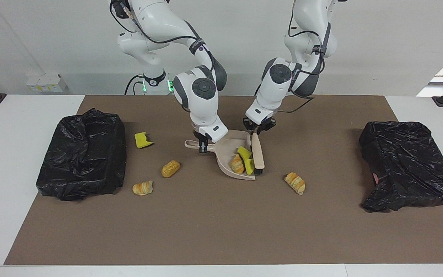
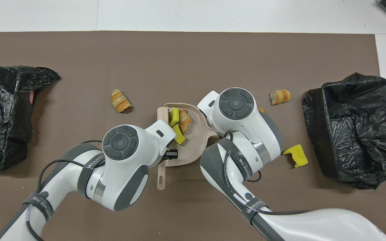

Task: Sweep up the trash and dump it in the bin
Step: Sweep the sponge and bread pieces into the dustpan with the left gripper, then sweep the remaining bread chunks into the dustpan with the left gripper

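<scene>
My right gripper [image 1: 202, 147] is shut on the handle of the beige dustpan [image 1: 230, 144], which rests on the brown mat. My left gripper [image 1: 257, 130] is shut on the brush [image 1: 258, 153], whose head stands at the pan's mouth. Inside the pan lie two yellow sponge chunks [image 1: 244, 152] [image 2: 179, 137] and a croissant [image 1: 237, 164]. Loose trash on the mat: a croissant [image 1: 295, 182] toward the left arm's end, and a bread roll [image 1: 170, 168], a croissant [image 1: 142, 188] and a yellow sponge [image 1: 142, 140] toward the right arm's end.
A black bag-lined bin [image 1: 83, 154] stands at the right arm's end of the mat, and another one [image 1: 406, 165] at the left arm's end. White table surrounds the brown mat [image 1: 206, 231].
</scene>
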### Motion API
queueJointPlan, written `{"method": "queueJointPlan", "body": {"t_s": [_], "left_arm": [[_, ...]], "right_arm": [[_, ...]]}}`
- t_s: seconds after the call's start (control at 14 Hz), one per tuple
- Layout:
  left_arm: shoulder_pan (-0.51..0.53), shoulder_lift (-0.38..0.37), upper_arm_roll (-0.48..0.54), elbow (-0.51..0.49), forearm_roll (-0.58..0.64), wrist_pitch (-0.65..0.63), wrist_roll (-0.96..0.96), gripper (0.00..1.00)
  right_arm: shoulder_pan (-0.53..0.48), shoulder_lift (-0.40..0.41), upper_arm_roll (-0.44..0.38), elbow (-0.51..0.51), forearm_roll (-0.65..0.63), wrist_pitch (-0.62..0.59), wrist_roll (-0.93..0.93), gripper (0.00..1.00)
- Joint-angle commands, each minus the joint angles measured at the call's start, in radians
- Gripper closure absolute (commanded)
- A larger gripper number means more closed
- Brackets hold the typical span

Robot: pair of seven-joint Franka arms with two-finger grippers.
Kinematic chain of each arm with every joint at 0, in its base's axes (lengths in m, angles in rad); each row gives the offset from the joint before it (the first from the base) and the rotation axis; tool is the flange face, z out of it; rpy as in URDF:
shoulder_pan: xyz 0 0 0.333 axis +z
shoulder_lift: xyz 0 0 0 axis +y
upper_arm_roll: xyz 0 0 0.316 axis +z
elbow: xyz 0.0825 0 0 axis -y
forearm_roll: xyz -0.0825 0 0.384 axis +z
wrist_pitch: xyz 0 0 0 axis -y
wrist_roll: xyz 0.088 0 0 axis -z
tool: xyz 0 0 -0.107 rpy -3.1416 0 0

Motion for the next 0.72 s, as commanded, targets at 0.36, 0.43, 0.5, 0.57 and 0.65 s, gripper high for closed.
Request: {"method": "queueJointPlan", "body": {"t_s": [0.36,0.43,0.5,0.57,0.65], "left_arm": [[0.084,-0.043,0.055,0.171,-0.017,-0.323,0.089,1.00],[0.129,-0.042,0.055,0.199,-0.002,-0.362,0.127,1.00],[0.175,-0.036,0.054,0.217,0.035,-0.389,0.176,1.00],[0.213,-0.034,0.055,0.214,0.058,-0.390,0.245,1.00],[0.270,-0.031,0.055,0.205,0.061,-0.380,0.312,1.00]], "right_arm": [[0.000,-0.001,0.004,-0.015,-0.007,0.021,0.020,1.00],[0.000,-0.001,0.002,-0.015,-0.009,0.021,0.020,1.00],[0.000,-0.001,0.002,-0.015,-0.007,0.021,0.020,1.00],[0.000,-0.001,0.002,-0.013,-0.007,0.021,0.020,1.00],[0.000,-0.001,0.002,-0.013,-0.007,0.021,0.020,1.00]]}}
